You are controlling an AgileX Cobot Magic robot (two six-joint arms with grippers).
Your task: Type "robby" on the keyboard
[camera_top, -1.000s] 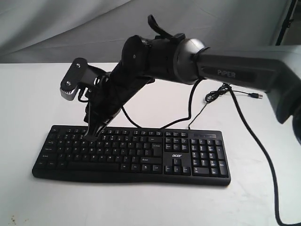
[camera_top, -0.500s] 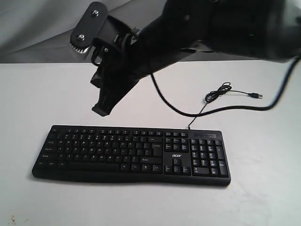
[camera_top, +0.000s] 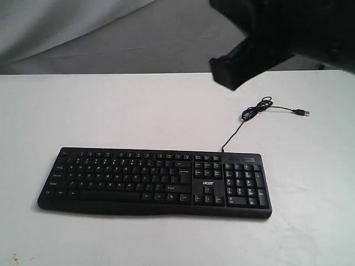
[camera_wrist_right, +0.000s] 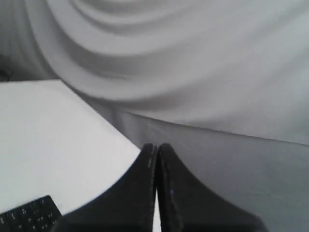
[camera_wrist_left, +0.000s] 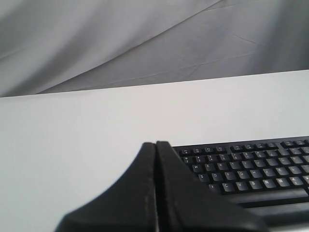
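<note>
On the white table (camera_top: 111, 105) lies the stiff, light-looking Acer keyboard (camera_top: 155, 177), which we judge needs key-top presses rather than gripping, with left tool (camera_wrist_left: 155, 145) and right tool (camera_wrist_right: 157, 146) both closed, empty.

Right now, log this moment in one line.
left gripper: shut | right gripper: shut, raised | keyboard: no contact | USB plug: unplugged

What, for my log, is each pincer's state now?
Left pincer: closed, holding nothing.
Right pincer: closed, holding nothing.
</note>
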